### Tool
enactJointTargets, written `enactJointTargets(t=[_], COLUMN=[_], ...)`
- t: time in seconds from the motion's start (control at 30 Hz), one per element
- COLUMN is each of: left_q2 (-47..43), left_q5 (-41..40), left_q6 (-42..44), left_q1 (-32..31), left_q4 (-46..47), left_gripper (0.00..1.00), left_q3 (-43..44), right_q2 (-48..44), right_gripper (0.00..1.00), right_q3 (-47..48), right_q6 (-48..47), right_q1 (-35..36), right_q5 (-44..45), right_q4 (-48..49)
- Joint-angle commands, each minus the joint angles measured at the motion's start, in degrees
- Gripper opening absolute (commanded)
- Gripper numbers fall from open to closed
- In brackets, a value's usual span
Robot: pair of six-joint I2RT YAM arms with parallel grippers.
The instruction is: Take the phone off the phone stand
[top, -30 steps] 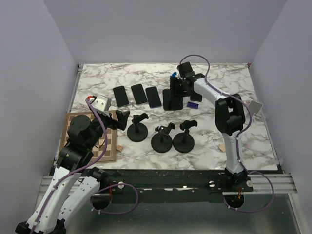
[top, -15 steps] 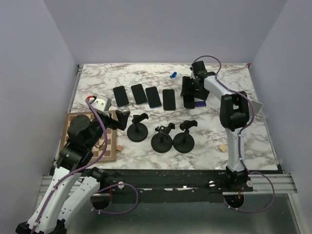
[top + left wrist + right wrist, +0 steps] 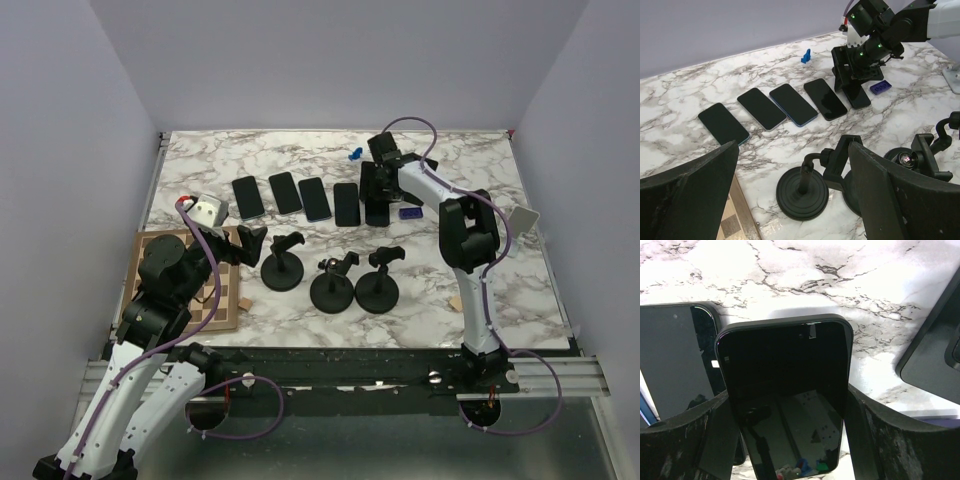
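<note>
One phone (image 3: 785, 390), seemingly in right hand (image 3: 788, 452)

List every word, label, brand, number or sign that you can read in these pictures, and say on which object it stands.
No text can be read in any view.
Held phone in the right gripper: dark screen, only blurred reflections.
Four flat phones: blank screens.
Phone stands, purple block: no marking visible.

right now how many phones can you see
5. Black rectangular phones in a row on the white marble table: leftmost phone, second phone, third phone, fourth phone. The fifth phone is in the right claw, at the row's right end. None looks hidden.
</note>
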Motion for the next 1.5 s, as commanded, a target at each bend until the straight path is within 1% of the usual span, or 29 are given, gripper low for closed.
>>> enactJointTargets(t=[0.0,0.13,0.17,0.23,0.3,0.57,0.67,0.73,0.83,0.97,1.1,1.23,1.37,1.47], left_q2=[0.05,-0.34,-0.4,-0.7,-0.99,-2.5,-3.62,-4.36,-6.08,-10.6,-14.48,-15.75,-15.63,-15.83], left_q5=[1.3,1.02,0.87,0.48,-0.01,-4.46,-7.21,-8.38,-9.02,-8.15,-7.71,-7.37,-8.66,-9.56], left_q6=[-0.39,-0.4,-0.39,-0.39,-0.31,0.25,0.65,0.37,-2.63,-7.34,-10.8,-12.24,-12.43,-12.17], left_q1=[0.44,0.54,0.53,0.53,0.53,0.53,0.53,0.52,0.53,0.53,0.5,0.53,0.5,0.46], left_q4=[1.05,1.05,1.06,1.12,1.18,1.65,2.41,2.9,1.15,-2.38,-7.69,-13.0,-17.43,-19.67], left_gripper=[0.99,0.98,0.99,0.99,0.99,0.99,0.99,0.98,0.99,0.99,0.99,0.98,0.99,0.99], left_q3=[-0.31,-0.32,-0.39,-0.55,-0.72,-1.92,-2.89,-3.38,-2.33,-0.35,2.76,7.7,12.76,16.21], right_q2=[2.84,3.58,3.88,4.18,4.09,3.26,2.16,-0.68,-7.24,-18.73,-33.15,-50.08,-65.47,-76.29], right_gripper=[0.33,0.53,0.6,0.69,0.76,0.95,0.97,0.99,1.0,1.0,1.0,1.0,1.0,1.0], right_q3=[-1.29,0.05,0.89,1.7,2.06,4.35,6.85,6.46,4.61,-0.78,-11.1,-22.96,-30.81,-34.35], right_q6=[4.35,4.44,4.4,4.04,3.51,2.59,2.95,3.18,3.25,2.33,2.08,2.75,2.91,3.2], right_q1=[0.3,0.43,0.43,0.73,1.08,1.44,1.44,1.42,1.5,1.53,1.62,1.62,1.62,1.62], right_q5=[0.92,0.83,0.86,0.86,1.06,0.02,-0.08,-0.13,1.05,2.4,2.01,0.9,2.63,5.26], right_q4=[-1.13,-2.04,-2.77,-3.55,-3.84,-5.7,-8.31,-8.21,-8.56,-8.49,-4.94,-0.18,1.52,0.97])
